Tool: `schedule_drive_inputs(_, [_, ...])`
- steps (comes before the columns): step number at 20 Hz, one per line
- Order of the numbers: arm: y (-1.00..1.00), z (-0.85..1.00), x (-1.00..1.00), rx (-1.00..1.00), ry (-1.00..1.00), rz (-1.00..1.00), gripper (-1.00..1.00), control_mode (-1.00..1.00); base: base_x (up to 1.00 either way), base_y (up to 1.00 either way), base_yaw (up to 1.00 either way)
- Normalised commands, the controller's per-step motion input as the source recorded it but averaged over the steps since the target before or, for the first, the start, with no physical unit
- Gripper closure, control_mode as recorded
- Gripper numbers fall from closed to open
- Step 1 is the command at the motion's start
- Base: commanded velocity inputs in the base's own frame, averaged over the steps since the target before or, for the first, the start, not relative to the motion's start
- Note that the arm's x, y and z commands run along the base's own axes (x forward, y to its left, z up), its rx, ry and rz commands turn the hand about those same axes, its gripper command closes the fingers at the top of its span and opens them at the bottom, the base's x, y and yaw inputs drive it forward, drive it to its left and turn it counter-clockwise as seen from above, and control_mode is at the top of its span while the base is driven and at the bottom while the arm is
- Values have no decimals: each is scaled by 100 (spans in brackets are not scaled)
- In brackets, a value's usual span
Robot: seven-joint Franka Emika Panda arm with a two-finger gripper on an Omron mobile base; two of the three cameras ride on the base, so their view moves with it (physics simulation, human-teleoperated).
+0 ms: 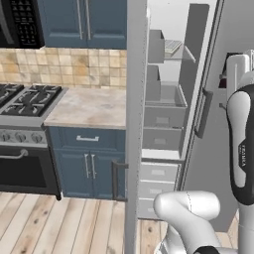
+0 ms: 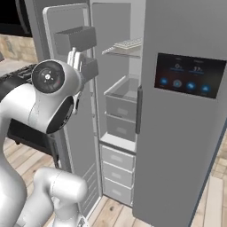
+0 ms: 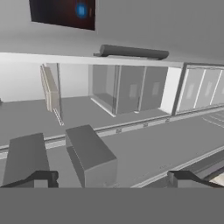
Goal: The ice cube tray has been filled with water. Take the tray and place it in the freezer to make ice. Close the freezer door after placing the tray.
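Freezer door (image 2: 73,111) swung wide, tray (image 2: 126,44) resting on the upper freezer (image 2: 122,88) shelf with open room in front; tool (image 3: 111,177) wide open, empty, just beside the door bins.

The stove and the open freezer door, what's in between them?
A stone counter over blue cabinets, seen in the left base view, between stove and freezer door.

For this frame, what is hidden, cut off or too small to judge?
- Water in the ice cube tray: tray on the freezer's upper shelf, too small and edge-on in both base views.
- Tray's full outline: left base view, a door bin covers its left end.
- Freezer door handle: left base view, seen edge-on.
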Motion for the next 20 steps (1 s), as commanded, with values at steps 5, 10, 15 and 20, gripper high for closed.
schedule_drive_inputs(5, [0, 0, 0, 0, 0, 0, -100, 100, -2, 21, -13])
schedule_drive_inputs(10, [0, 0, 0, 0, 0, 0, -100, 100, 0, 29, -15])
schedule_drive_inputs(15, [8, 0, 0, -1, 0, -2, -100, -100, 0, 17, -7])
schedule_drive_inputs(20, [8, 0, 6, 0, 1, -2, -100, -100, 0, 0, 0])
